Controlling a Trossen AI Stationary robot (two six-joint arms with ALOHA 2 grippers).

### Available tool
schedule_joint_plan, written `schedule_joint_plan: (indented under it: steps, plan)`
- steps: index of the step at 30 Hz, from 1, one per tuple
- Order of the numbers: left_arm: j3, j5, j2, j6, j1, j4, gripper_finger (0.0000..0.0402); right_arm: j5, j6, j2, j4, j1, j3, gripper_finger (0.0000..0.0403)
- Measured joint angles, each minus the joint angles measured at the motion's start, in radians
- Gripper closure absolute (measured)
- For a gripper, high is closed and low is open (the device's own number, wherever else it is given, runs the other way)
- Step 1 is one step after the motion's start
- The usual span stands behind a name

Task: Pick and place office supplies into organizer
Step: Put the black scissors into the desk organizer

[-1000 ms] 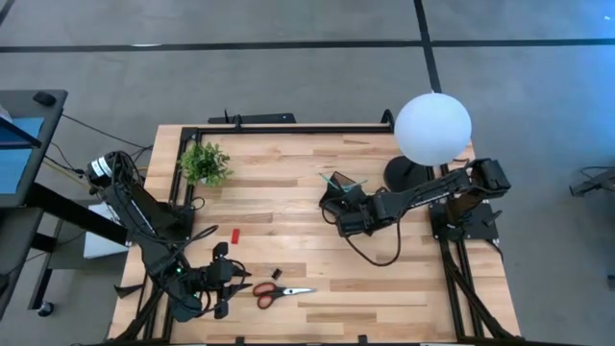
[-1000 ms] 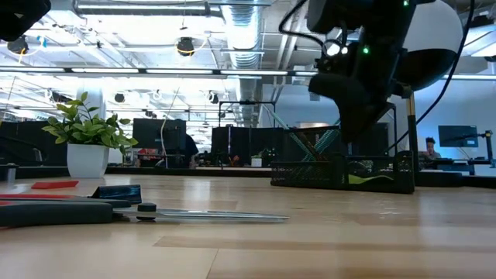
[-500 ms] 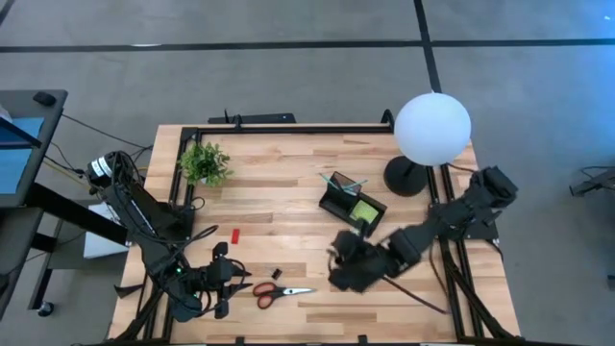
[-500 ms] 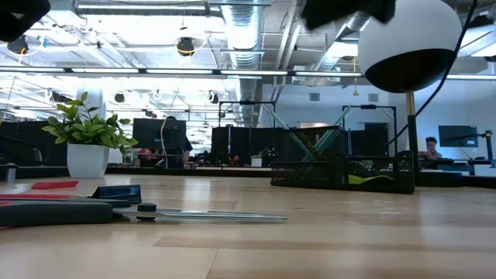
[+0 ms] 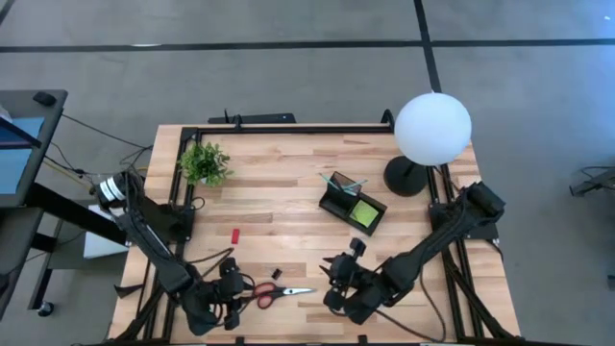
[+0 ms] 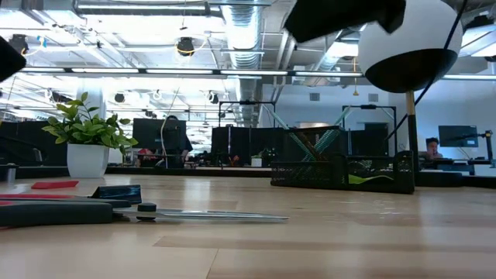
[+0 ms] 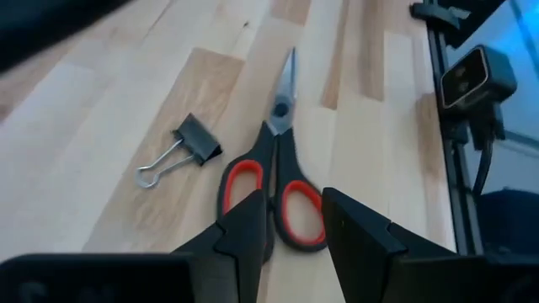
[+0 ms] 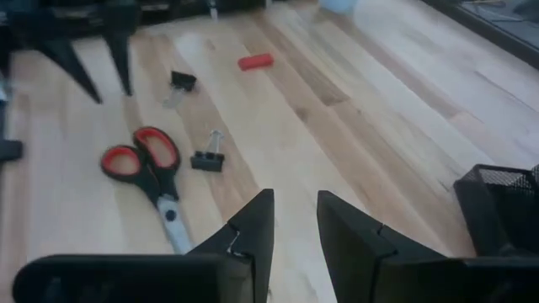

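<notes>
High view gives you the scissors [image 5: 272,292] flat on the desk [image 5: 288,192] near its front edge, red handles toward the left arm, blades pointing toward the right arm. A small black clip [image 5: 276,274] lies just beside them, toward the middle of the desk, and a small red block [image 5: 235,234] sits farther back, well apart from both. The organizer [image 5: 353,207] stands right of centre, near the lamp base [image 5: 405,176], with the lime-green note pad [image 5: 363,213] in one low compartment and pens [image 5: 342,182] leaning out of its taller section.

Your left tool [image 5: 231,293] hangs just beside the scissor handles; in the left wrist view its fingers [image 7: 244,231] stand a narrow gap apart right over the red handles [image 7: 278,200], gripping nothing, with one clip [image 7: 184,149] nearby. Your right tool [image 5: 333,280] is over the front of the desk, near the blade tips; in the right wrist view its fingers [image 8: 255,220] are likewise narrowly parted and empty, facing the scissors [image 8: 147,171], two clips [image 8: 206,156] and the red block [image 8: 255,61].

A potted plant [image 5: 205,163] sits at the back left corner, a white globe lamp [image 5: 432,128] at the back right.
</notes>
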Motion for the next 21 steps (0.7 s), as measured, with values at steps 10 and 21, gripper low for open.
schedule_joint_plan:
  steps: [10, 21]
  plan:
    - [0.000, 0.114, 0.082, 0.156, 0.041, 0.271, 0.0287, -0.001, 0.001, 0.015, 0.012, -0.046, 0.000, 0.0315]
    - [0.000, 0.170, 0.166, 0.135, 0.065, 0.305, 0.0287, -0.033, 0.000, 0.015, 0.010, -0.050, 0.000, 0.0315]
